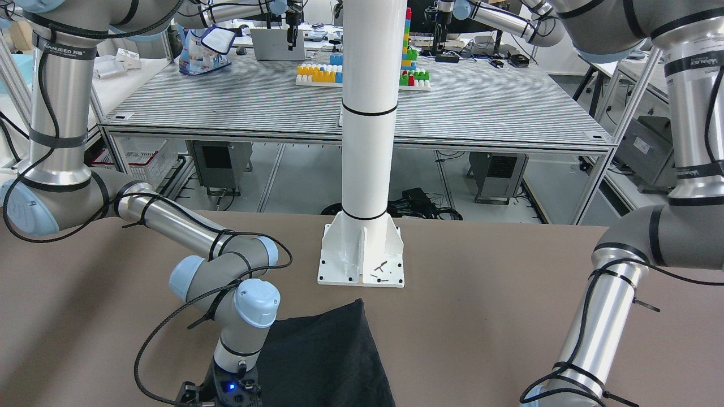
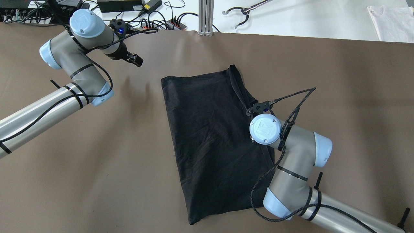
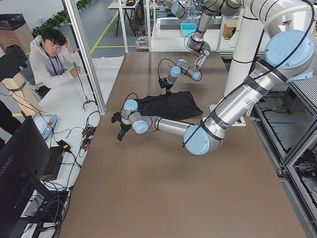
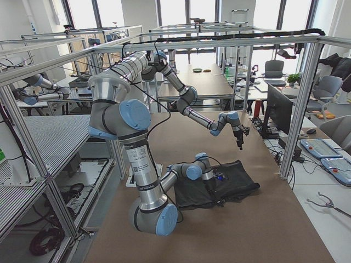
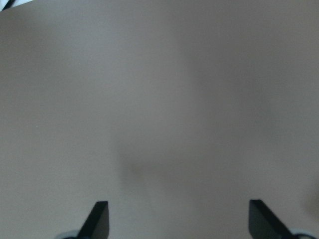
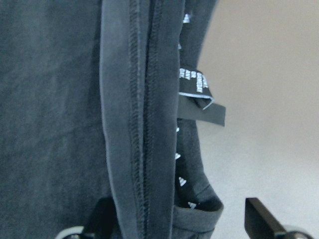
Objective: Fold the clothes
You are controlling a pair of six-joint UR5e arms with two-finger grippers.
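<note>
Frontally, we see the soft black cloth (image 1: 328, 356) lying on the matte brown table (image 1: 481, 311), just before the white pole (image 1: 367, 113). Overhead, it is a faintly wrinkled rectangle. At the wrists, the left gripper (image 5: 177, 219) is spread wide over bare table, and the right gripper (image 6: 179, 224) gapes astride the stitched hem.

The clothes (image 2: 210, 129) are thin black cloth, soft and matt, with small wrinkles and a stitched hem (image 6: 142, 124). The counter (image 2: 97, 161) has a smooth, dull brown top. The pole (image 1: 367, 141) is glossy white, and the right arm (image 2: 343, 212) is shiny silver metal with pale blue plastic caps.
</note>
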